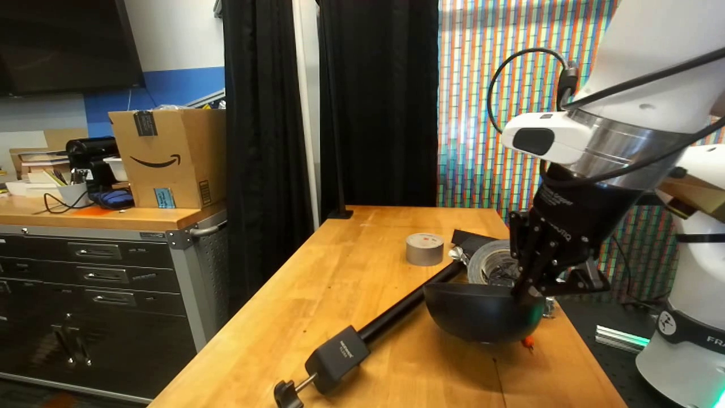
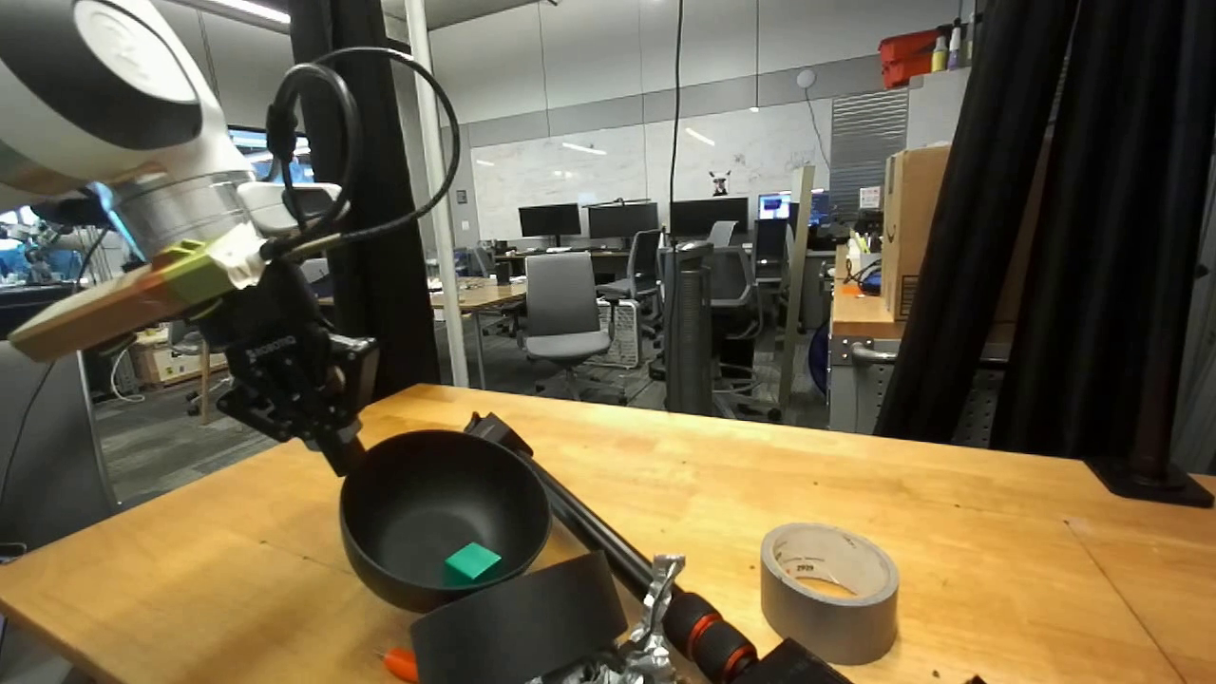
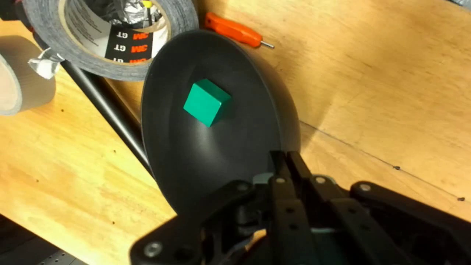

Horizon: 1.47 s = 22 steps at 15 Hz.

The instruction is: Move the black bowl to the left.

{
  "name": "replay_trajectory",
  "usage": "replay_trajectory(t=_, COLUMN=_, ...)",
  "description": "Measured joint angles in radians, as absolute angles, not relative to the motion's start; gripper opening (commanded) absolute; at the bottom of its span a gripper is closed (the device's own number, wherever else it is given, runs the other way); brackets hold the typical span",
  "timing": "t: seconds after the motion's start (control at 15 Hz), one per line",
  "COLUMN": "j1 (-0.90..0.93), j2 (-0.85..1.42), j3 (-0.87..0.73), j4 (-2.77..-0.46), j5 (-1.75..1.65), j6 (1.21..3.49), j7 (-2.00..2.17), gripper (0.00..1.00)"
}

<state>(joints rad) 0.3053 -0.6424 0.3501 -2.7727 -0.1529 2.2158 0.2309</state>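
Bowl (image 1: pixel 481 316) and green block (image 3: pixel 206 103) both depend on one pinch. Clamped on the rim at a single spot, the hand (image 3: pixel 286 156) has one finger inside the wall and the other outside, and the bowl tilts, its opening turned toward the tape roll (image 3: pixel 128 48). It sits or hangs just beside the pole (image 3: pixel 106 105), perhaps a little over it; whether its base is clear of the wooden surface (image 1: pixel 340 272) does not show.

The likeliest trouble, I think, is a pivot. With the weight well to one side of the fingers, a jerky lift or sudden stop could swing the smooth bowl about its rim, and a steeper tilt would slide the block out. The pole is the next worry: should the leftward path cross it while the bowl rides too low, the base may knock it and twist the pinch loose. The tape roll and orange screwdriver (image 3: pixel 235 30), both near the bowl, could be dragged along too. Letting go too high would drop everything hard.
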Motion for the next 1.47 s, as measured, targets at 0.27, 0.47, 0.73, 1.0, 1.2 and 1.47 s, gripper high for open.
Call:
replay_trajectory(t=0.27, j1=0.273, j2=-0.622, j3=0.333, j4=-2.763, j5=-0.182, j6=2.268, j7=0.199, gripper=0.07)
replay_trajectory(t=0.47, j1=0.265, j2=-0.605, j3=0.335, j4=-2.762, j5=-0.195, j6=2.295, j7=0.199, gripper=0.07)
replay_trajectory(t=0.73, j1=0.277, j2=-0.551, j3=0.341, j4=-2.760, j5=-0.186, j6=2.312, j7=0.199, gripper=0.07)
replay_trajectory(t=1.0, j1=0.300, j2=-0.487, j3=0.341, j4=-2.760, j5=-0.135, j6=2.310, j7=0.196, gripper=0.07)
replay_trajectory(t=1.2, j1=0.314, j2=-0.440, j3=0.336, j4=-2.761, j5=-0.087, j6=2.302, j7=0.179, gripper=0.07)
replay_trajectory(t=1.47, j1=0.317, j2=-0.395, j3=0.332, j4=-2.761, j5=-0.053, j6=2.294, j7=0.161, gripper=0.15)
